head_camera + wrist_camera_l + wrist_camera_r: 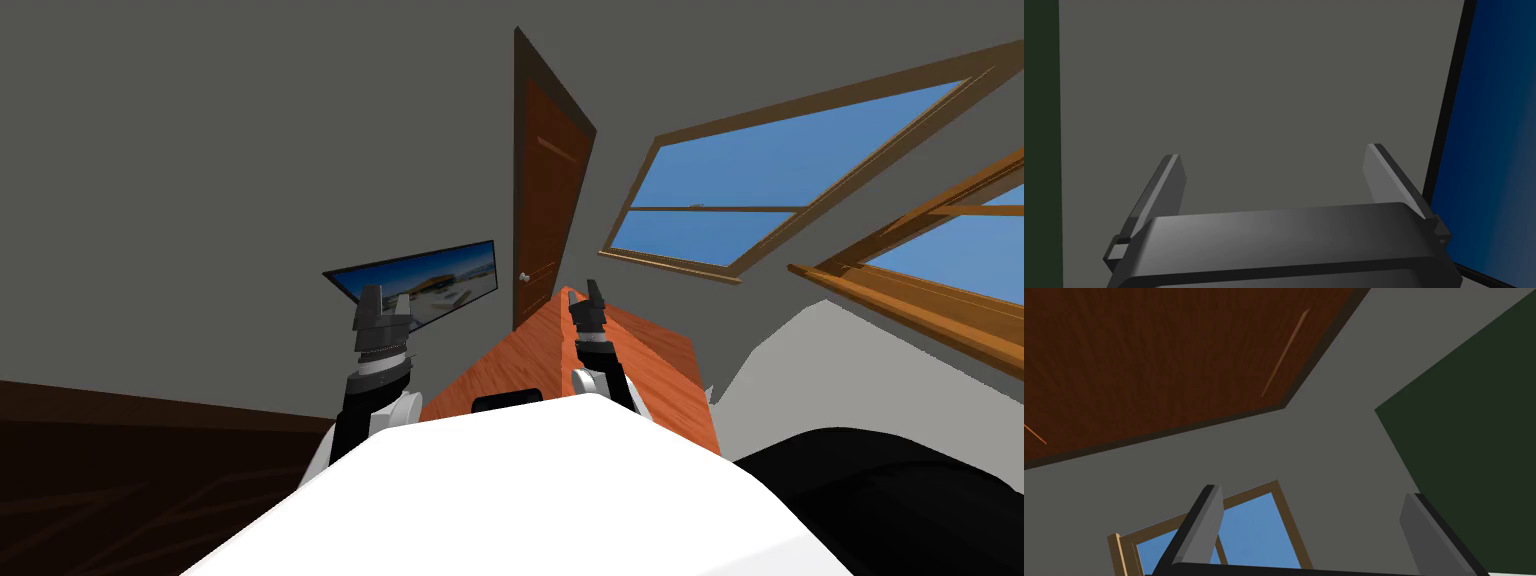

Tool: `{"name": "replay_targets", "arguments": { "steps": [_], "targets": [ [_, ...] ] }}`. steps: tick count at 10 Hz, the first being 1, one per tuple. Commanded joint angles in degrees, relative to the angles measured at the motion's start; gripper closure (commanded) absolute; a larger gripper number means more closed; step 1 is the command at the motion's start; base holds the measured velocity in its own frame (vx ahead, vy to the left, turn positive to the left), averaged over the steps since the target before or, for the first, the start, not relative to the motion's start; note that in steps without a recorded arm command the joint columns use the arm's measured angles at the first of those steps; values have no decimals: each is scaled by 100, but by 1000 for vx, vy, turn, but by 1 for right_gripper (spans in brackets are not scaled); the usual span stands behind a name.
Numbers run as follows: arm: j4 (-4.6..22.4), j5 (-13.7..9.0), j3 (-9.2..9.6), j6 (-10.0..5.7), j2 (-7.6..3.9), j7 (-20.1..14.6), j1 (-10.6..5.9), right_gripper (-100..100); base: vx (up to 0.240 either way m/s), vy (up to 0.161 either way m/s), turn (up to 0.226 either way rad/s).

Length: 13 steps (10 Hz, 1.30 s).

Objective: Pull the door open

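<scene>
Door [545,190] stands closed ahead of us. Our left gripper [385,300] and right gripper [585,297] are both wide, holding nothing.

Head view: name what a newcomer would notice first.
The tall dark brown door stands straight ahead, a small pale knob near its left edge. Blue-sky windows with wooden frames spread across the right. The left tool and right tool, both open, rise near an orange wooden table.

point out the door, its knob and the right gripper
door [548,190]: head view, middle of the brown panel
knob [523,277]: head view, on the small pale ball
right gripper [1314,493]: right wrist view, midway between the open jaws
</scene>
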Motion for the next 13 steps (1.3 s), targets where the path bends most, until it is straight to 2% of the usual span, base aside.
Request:
{"name": "replay_targets", "arguments": {
  "steps": [1,6,7,13],
  "targets": [
    [197,87,-25,-77,-49,175,-54,-100,48,-49,77],
    [673,295,-85,-261,-153,599,-186,-100,87,-41,51],
    [882,386,-112,-343,-195,785,-244,-100,98,-79,91],
    [1638,718,-208,-638,-323,1459,-452,-100,91,-56,69]
  ]
}}
